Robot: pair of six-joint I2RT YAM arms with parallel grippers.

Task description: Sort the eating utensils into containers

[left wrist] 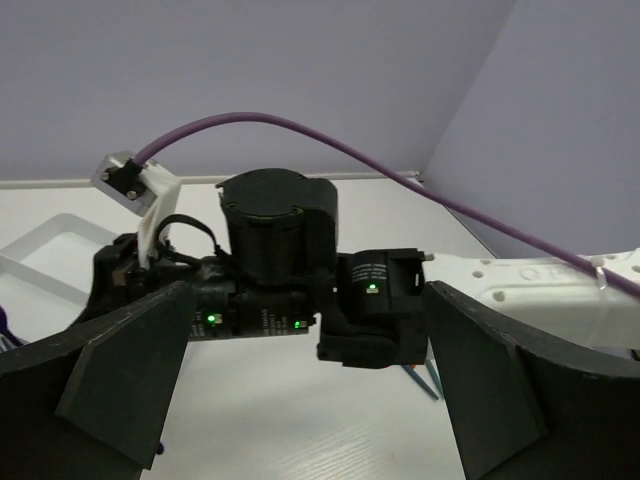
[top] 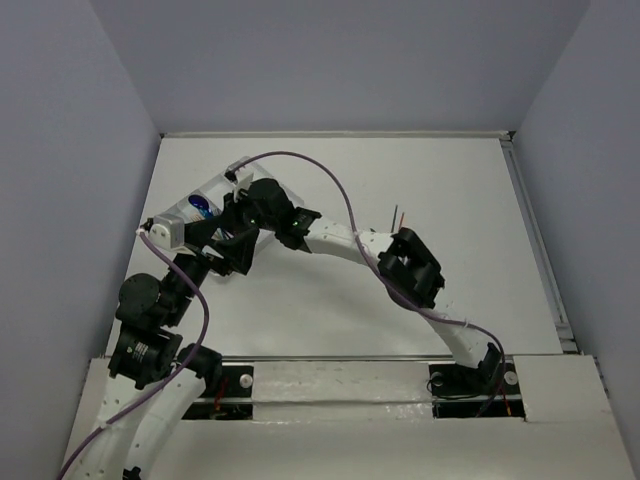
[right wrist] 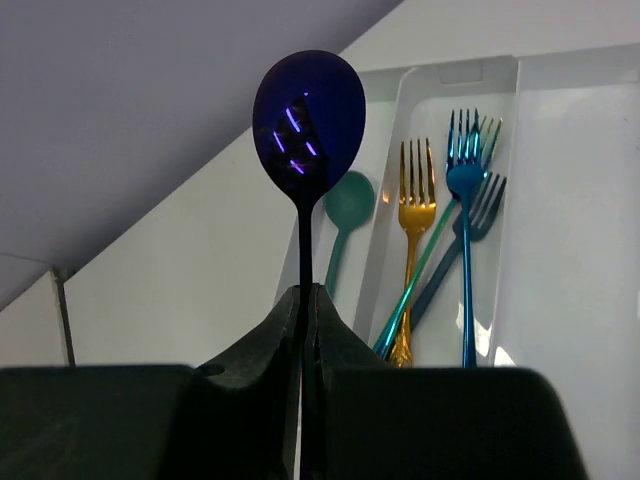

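— Well, where's the dark blue spoon [right wrist: 308, 110]?
— Pinched by its handle in the right claw [right wrist: 305, 300], fingers pressed together on it, bowl standing out past the tips.
— And the tray [right wrist: 560, 70]?
— Just beyond that bowl: teal spoon [right wrist: 348, 200] in one compartment, forks [right wrist: 415, 215] in the next.
— Left claw [left wrist: 305, 380]?
— Fingers spread wide.

Forks [right wrist: 466, 175] lie together in one tray compartment [right wrist: 432, 110].

From above, the robot arms [top: 270, 215] hide most of the tray [top: 200, 192], and the handle of the purple spoon [right wrist: 308, 110] disappears between the closed fingers of the right gripper [right wrist: 305, 292].
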